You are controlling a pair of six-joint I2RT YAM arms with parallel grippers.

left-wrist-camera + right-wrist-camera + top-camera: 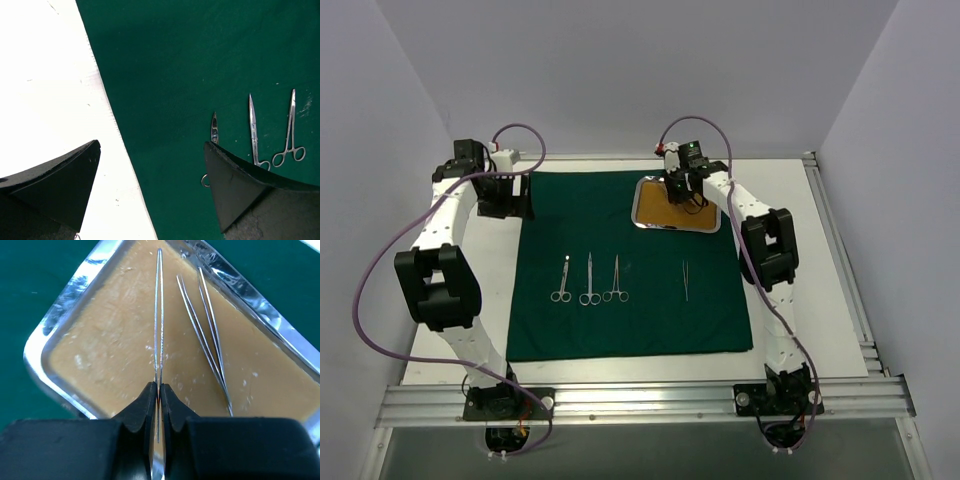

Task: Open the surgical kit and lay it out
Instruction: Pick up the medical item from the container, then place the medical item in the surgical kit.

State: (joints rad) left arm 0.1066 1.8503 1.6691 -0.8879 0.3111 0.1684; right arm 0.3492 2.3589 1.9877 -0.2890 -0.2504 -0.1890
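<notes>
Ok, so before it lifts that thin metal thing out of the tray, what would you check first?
1. Grip: right tool shut on the held tweezers: ok.
2. Spare tweezers in the tray lie apart from them: ok.
3. Bare cloth between the forceps and the laid-out tweezers: ok.
4. Other arm: left tool open, over the cloth's left edge: ok.
5. Held tweezers off the liner: cannot tell.

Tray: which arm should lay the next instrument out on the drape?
Right. The right gripper is shut on a slim silver instrument over the tray. The left gripper hangs open at the left edge of the drape, away from the tray.
</notes>
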